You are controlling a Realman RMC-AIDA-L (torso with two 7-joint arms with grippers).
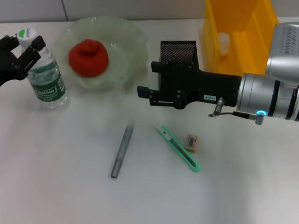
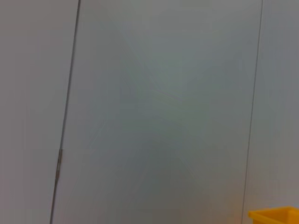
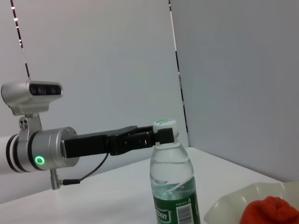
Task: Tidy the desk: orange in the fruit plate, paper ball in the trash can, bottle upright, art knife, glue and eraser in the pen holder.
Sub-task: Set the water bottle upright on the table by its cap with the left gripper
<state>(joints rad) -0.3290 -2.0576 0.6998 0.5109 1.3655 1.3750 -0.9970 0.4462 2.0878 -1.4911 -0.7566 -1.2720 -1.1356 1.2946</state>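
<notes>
left gripper: far left, closed on the neck of the bottle just under its white cap; same grip shows in the right wrist view
bottle: upright on the worktop, far left, just left of the plate
right gripper: mid-scene, hovering in front of the holder, holds nothing; its fingers are apart
orange: in the plate, far centre-left
holder: upright, far centre, between plate and bin, partly hidden by right gripper
bin: far right, pale ball inside
glue: lying flat, near centre, left of the knife
knife: lying diagonally, near centre-right
eraser: just right of the knife, apart from it
</notes>
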